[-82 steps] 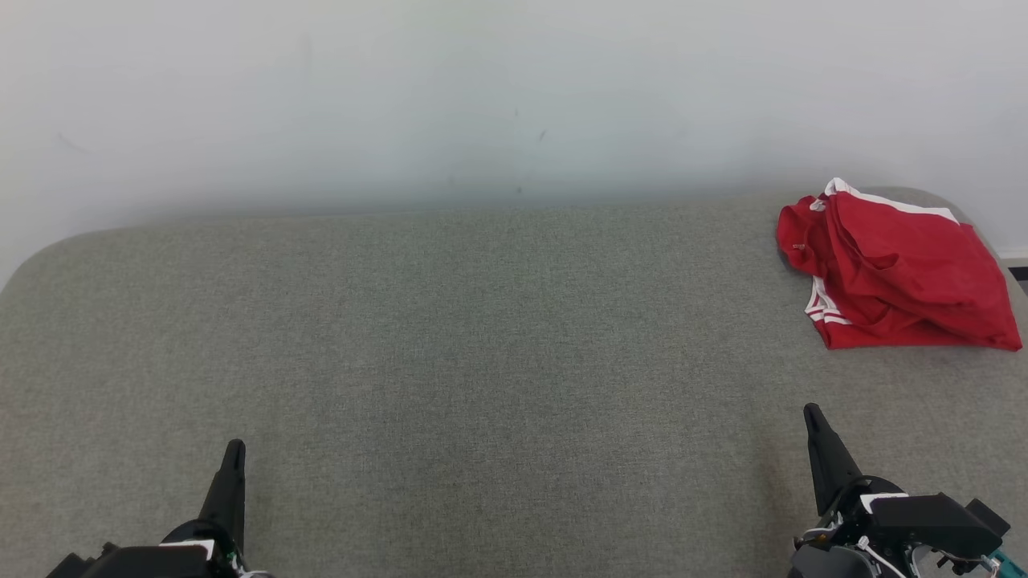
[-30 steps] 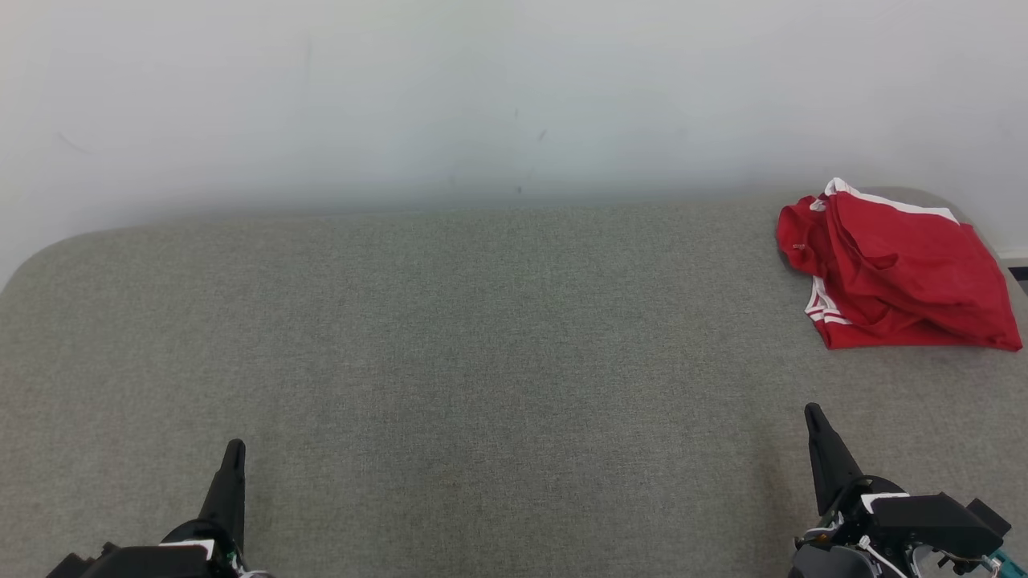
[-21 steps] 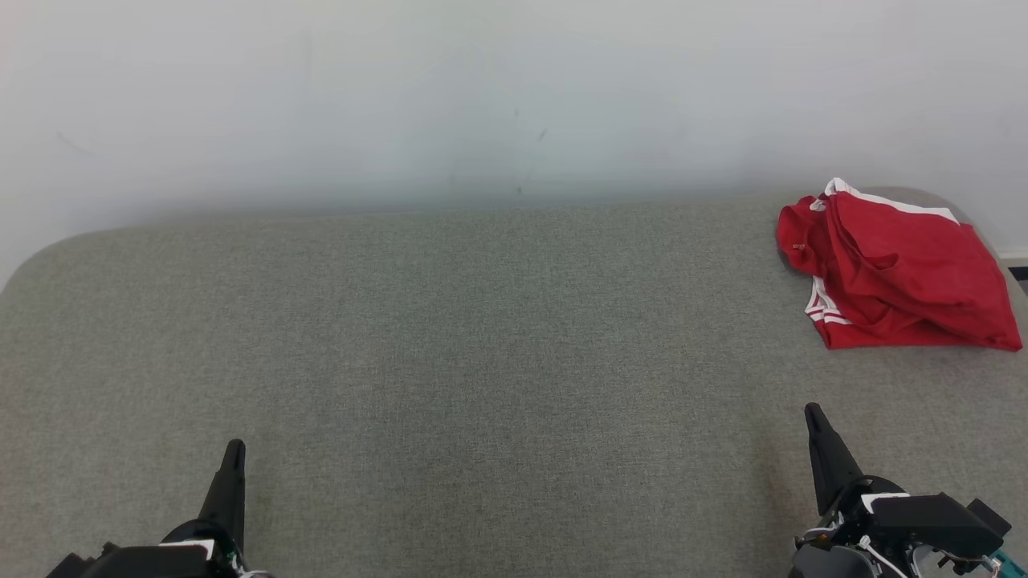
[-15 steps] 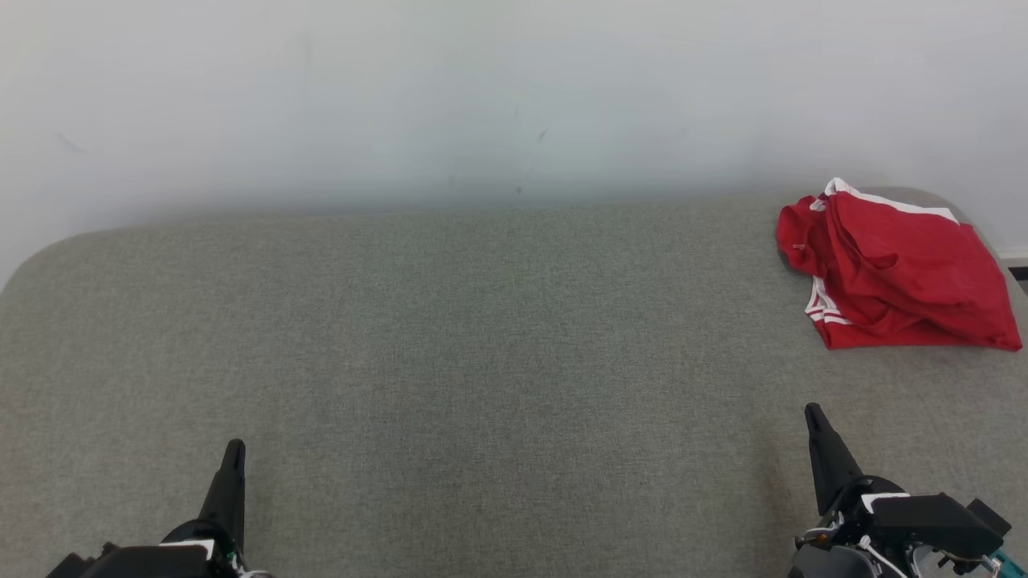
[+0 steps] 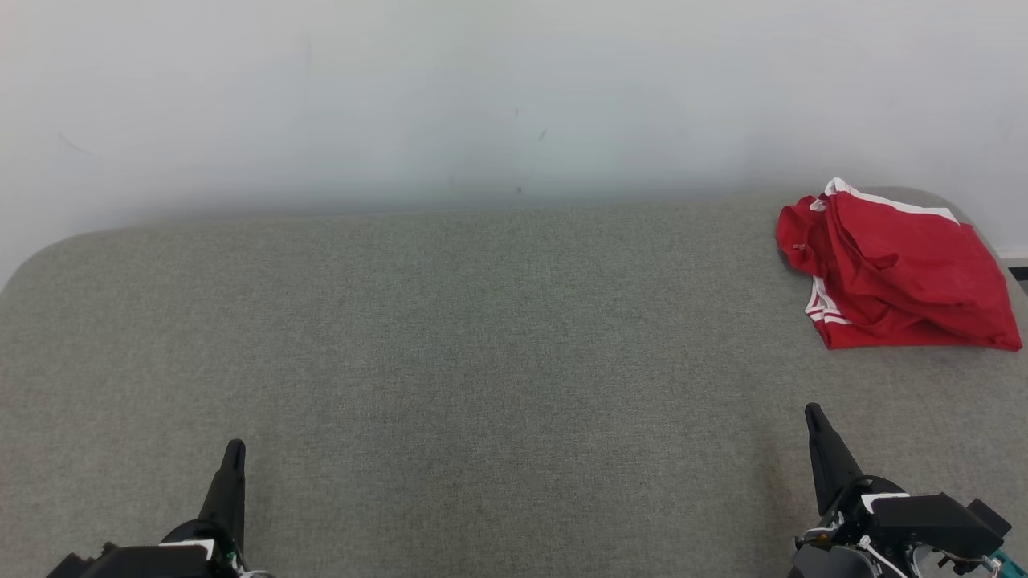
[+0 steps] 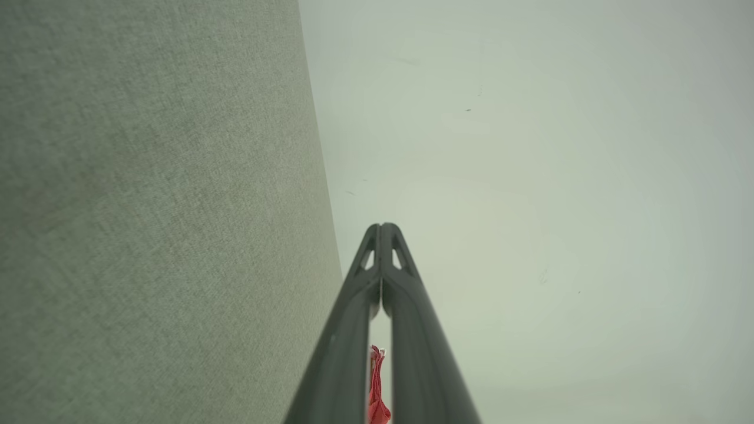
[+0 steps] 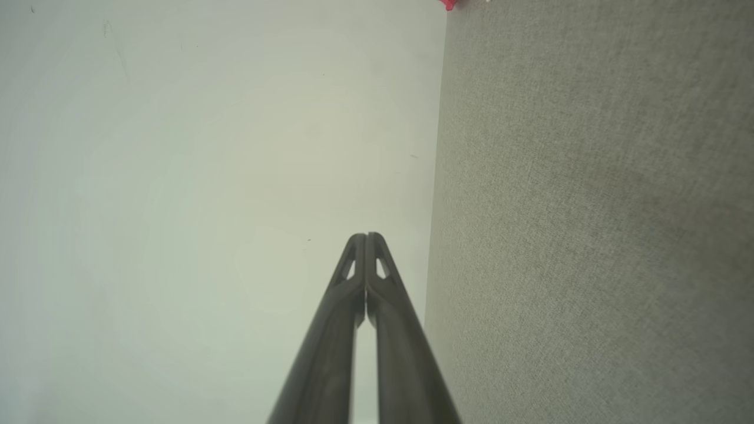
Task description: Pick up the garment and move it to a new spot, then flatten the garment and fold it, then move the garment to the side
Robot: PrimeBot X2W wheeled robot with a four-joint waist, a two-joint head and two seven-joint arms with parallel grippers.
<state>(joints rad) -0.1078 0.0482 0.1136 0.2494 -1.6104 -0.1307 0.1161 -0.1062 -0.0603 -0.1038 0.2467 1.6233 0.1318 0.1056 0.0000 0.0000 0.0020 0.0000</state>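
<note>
A crumpled red garment [image 5: 899, 273] with white trim lies at the far right of the grey fabric surface [image 5: 482, 345]. My left gripper [image 5: 234, 446] rests at the lower left, shut and holding nothing. At the lower right, well short of the garment, my right gripper [image 5: 812, 411] is shut and holds nothing too. The left wrist view has the left gripper [image 6: 382, 226] with tips pressed together, and a sliver of the garment [image 6: 376, 388] far off between its fingers. Along the right wrist view the right gripper [image 7: 365, 235] is closed, with a scrap of the garment [image 7: 449, 3] at the top edge.
A plain white wall [image 5: 482, 96] rises behind the surface. The surface's rounded corners sit at the far left and the far right. A dark strip of floor [image 5: 1018, 273] shows past the right edge.
</note>
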